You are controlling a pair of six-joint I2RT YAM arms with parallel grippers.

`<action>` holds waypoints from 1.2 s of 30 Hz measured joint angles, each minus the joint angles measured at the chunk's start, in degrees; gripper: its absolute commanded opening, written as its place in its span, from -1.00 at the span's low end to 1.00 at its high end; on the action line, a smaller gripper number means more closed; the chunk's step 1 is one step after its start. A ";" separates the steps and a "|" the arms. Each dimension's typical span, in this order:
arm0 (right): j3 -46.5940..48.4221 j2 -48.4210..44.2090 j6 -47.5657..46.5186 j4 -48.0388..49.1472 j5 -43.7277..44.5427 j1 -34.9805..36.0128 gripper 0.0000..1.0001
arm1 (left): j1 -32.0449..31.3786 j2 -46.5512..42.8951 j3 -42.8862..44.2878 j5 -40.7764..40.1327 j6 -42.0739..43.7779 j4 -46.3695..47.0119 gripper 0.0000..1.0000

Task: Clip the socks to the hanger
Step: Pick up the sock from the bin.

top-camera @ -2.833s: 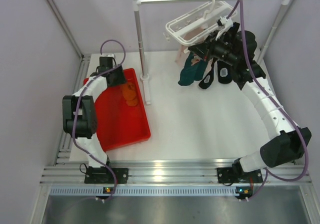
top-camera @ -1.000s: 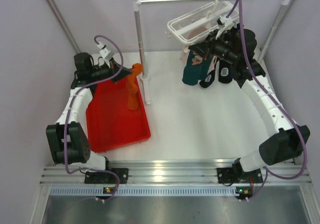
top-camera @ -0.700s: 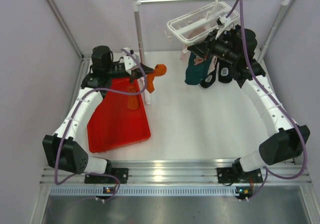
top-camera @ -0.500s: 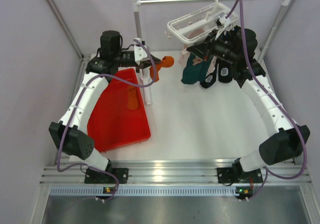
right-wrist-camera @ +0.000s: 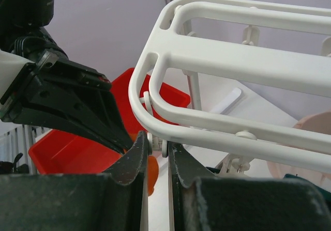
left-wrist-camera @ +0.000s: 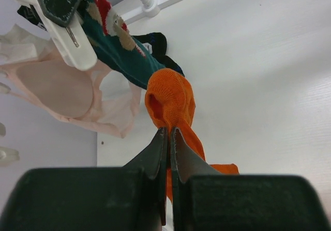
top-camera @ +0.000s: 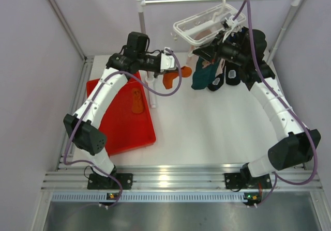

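My left gripper (top-camera: 170,71) is shut on a bright orange sock (top-camera: 177,75), held in the air just left of the hanger (top-camera: 207,20). In the left wrist view the sock (left-wrist-camera: 170,99) bunches above the closed fingertips of the left gripper (left-wrist-camera: 168,132). My right gripper (right-wrist-camera: 158,145) is shut on a small white clip (right-wrist-camera: 156,147) under the hanger's white frame (right-wrist-camera: 232,55). A teal sock (top-camera: 199,76) hangs from the hanger. A second orange sock (top-camera: 137,101) lies in the red tray (top-camera: 121,133).
The metal rail stand's post (top-camera: 146,50) rises between the tray and the hanger, close behind my left forearm. Pale pink socks (left-wrist-camera: 62,91) and black socks (top-camera: 223,78) hang beside the teal one. My right arm (top-camera: 274,107) curves along the right side.
My left arm has lifted an orange sock out of the red tray and swung it right, past the stand's post, up beside the hanger. The right gripper has stayed on the clip.
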 measured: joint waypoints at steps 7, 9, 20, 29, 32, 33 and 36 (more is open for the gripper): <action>0.00 0.07 -0.98 0.00 -1.05 0.00 -1.00 | -0.94 1.20 2.25 -1.66 -0.61 2.03 -1.00; 0.00 0.07 -1.11 0.00 -1.29 0.00 -1.00 | -1.07 1.86 2.99 -2.45 -1.05 2.75 -1.00; 0.00 0.07 -3.08 -0.22 -1.77 0.00 -1.00 | -2.71 3.80 4.98 -5.86 -2.45 6.54 -1.00; 0.00 0.07 -6.14 -1.66 -0.35 0.00 -1.00 | -2.82 3.80 5.35 -5.62 -3.19 8.87 -1.00; 0.00 0.07 -6.64 -2.05 -0.35 0.00 -1.00 | -2.82 3.80 5.38 -5.64 -3.21 9.11 -1.00; 0.00 0.07 -6.80 -2.12 -0.35 0.00 -1.00 | -2.82 3.80 5.38 -5.62 -3.23 9.22 -1.00; 0.00 0.07 -7.06 -2.14 -0.35 0.00 -1.00 | -2.86 3.80 5.38 -5.53 -3.26 9.57 -1.00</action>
